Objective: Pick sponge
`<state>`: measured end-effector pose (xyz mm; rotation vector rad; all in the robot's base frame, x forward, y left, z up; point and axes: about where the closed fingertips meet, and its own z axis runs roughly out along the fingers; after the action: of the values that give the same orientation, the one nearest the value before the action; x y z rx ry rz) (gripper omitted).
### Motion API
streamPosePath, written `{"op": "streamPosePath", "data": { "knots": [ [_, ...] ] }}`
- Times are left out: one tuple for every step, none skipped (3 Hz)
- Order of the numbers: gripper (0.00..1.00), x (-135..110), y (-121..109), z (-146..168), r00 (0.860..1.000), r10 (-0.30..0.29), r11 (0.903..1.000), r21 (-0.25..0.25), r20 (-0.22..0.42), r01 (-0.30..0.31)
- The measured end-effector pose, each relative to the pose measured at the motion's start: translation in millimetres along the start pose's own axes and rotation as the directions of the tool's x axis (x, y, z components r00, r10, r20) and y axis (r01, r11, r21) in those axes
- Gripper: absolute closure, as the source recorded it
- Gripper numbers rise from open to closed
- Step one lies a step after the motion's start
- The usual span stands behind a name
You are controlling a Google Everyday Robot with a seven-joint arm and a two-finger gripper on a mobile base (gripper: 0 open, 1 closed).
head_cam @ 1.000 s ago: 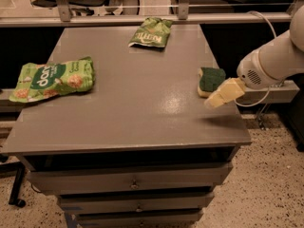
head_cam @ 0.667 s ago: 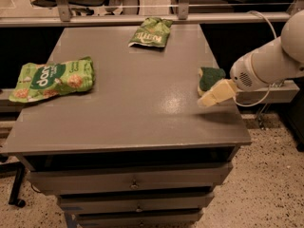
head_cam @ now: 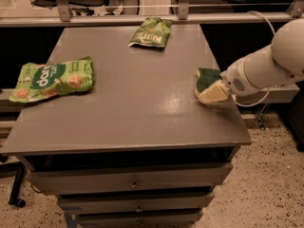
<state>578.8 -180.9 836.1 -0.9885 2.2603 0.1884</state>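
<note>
The sponge (head_cam: 204, 77) is a small block with a dark green top, lying near the right edge of the grey table (head_cam: 137, 103). My gripper (head_cam: 212, 93), pale yellow and padded, comes in from the right on a white arm (head_cam: 266, 63). It sits low over the table, right at the sponge's near side, and covers part of it. I cannot tell whether it touches the sponge.
A large green snack bag (head_cam: 52, 79) lies at the table's left side. A smaller green snack bag (head_cam: 151, 32) lies at the far edge. A rail and chair legs stand behind the table. Drawers are below the tabletop.
My gripper has moved a little to the left, closer against the sponge. The sponge has shifted slightly to the left; both bags have not moved.
</note>
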Motion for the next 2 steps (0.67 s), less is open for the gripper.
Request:
{"op": "streamPosePath", "data": {
  "knots": [
    [0.63,1.9,0.7,0.2,1.0,-0.011,0.9999,0.008,-0.002,0.011],
    [0.86,-5.1,0.0,-2.1,0.999,-0.031,0.9995,0.006,0.013,0.031]
  ]
}}
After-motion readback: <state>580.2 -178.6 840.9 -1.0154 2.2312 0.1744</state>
